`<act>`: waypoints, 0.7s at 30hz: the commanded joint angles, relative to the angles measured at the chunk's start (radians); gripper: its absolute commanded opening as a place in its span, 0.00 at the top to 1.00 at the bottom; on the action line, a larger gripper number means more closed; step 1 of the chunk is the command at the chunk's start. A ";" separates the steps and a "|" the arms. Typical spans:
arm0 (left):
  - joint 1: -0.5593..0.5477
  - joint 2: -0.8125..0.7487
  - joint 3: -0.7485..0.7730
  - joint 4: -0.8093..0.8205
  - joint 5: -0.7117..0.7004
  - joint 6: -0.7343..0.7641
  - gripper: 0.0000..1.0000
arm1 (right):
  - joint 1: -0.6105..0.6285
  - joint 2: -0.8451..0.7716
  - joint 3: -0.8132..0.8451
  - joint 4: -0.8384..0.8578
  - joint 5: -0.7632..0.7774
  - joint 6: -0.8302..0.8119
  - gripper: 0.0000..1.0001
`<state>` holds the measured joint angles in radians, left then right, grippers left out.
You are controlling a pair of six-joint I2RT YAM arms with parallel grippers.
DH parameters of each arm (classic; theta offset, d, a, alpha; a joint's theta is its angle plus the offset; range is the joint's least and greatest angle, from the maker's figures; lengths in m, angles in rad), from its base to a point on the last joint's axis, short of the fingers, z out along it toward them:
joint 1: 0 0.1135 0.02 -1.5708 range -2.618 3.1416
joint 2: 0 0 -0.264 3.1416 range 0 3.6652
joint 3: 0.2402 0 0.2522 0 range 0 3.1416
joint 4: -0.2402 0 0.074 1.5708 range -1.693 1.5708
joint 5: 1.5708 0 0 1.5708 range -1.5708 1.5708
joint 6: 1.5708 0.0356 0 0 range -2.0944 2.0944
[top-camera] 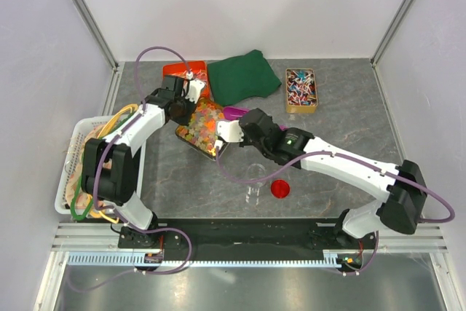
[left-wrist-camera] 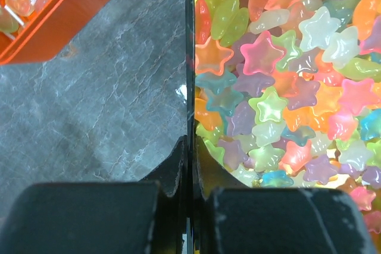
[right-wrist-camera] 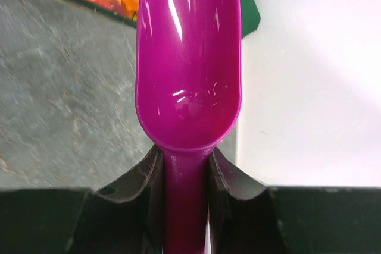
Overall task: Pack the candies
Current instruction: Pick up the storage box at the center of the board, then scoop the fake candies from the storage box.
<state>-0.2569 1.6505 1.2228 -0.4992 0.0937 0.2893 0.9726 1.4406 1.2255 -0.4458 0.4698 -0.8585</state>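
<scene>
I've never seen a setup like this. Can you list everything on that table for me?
candies: many, mixed pink, orange, yellow, green stars, in the candy tray
candy tray: one, dark-rimmed, centre-left
scoop: one, magenta, empty, beside candy tray
orange tray: one, orange, back left
green cloth: one, dark green, back centre
box of wrapped sweets: one, tan, back right
red lid: one, red, near centre
clear container: one, transparent, left of red lid
white basket: one, white, left edge
left gripper: black, shut on candy tray's rim
right gripper: black, shut on scoop's handle
</scene>
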 commanded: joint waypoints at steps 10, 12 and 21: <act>-0.058 -0.100 -0.141 0.295 -0.138 -0.085 0.98 | 0.100 0.228 0.167 -0.007 0.316 -0.234 1.00; -0.058 -0.110 -0.154 0.321 -0.146 -0.090 0.98 | 0.106 0.273 0.193 -0.007 0.342 -0.254 1.00; -0.058 -0.146 -0.195 0.361 -0.149 -0.110 0.98 | 0.124 0.400 0.252 -0.064 0.397 -0.304 1.00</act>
<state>-0.3145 1.5749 1.0233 -0.2691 -0.0551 0.2394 1.0817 1.8019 1.4204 -0.4805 0.7921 -1.1313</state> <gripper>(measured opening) 0.041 0.334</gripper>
